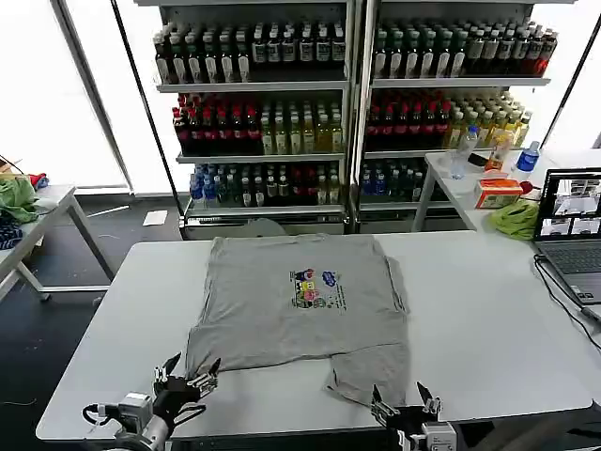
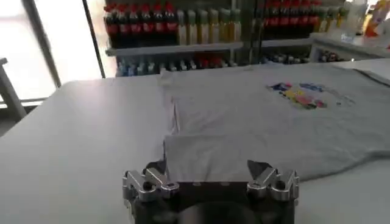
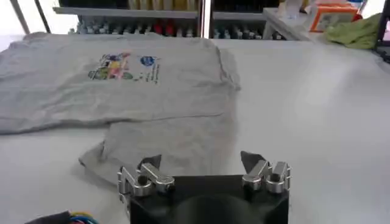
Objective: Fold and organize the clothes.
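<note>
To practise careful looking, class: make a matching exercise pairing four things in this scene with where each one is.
Things:
1. T-shirt
2. left gripper
3. right gripper
4. laptop

Places:
A. far right edge of the table
B. spread flat mid-table
C. near table edge, by the folded-over flap
D. near table edge, by the shirt's left corner

Pairs: 1-B, 2-D, 3-C, 4-A

White table: grey T-shirt spread flat (print up), laptop at edge.

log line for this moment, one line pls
stage: pre-grasp | T-shirt: spread flat on table, print up | left gripper: open, at near hem | right gripper: open, at folded-over flap
</note>
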### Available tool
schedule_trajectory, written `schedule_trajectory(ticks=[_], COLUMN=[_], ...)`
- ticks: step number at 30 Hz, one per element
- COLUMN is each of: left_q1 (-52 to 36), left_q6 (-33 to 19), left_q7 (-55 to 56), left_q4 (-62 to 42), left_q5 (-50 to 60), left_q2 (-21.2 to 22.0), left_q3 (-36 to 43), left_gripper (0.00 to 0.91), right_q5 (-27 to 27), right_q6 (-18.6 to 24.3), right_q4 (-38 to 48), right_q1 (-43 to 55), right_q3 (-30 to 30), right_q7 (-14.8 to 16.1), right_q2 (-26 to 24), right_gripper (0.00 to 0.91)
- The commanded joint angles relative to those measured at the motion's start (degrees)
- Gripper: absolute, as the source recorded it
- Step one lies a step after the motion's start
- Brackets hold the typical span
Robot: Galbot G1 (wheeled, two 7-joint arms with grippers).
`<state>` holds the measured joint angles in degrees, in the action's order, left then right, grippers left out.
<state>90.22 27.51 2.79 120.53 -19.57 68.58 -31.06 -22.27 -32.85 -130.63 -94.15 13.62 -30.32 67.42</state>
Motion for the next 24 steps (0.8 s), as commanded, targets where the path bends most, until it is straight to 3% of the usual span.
schedule_trajectory(ticks=[1, 24], left_q1=[-0.1, -0.1], left_q6=[0.0, 0.1], left_q7=[0.0, 0.1], left_q4=[-1.3, -2.3], left_q5=[-0.1, -0.1], left_q2=[0.4, 0.6], left_q3=[0.1, 0.3], left_gripper=[0.907, 0.907], right_q5=[0.1, 1.3], right_q6=[0.0, 1.2], right_q4=[0.2, 2.4], right_q1=[-0.2, -0.3], right_q3=[-0.1, -1.4], right_q7=[-0.3, 0.0], right_q2=[0.1, 0.8], right_gripper=[0.907, 0.907])
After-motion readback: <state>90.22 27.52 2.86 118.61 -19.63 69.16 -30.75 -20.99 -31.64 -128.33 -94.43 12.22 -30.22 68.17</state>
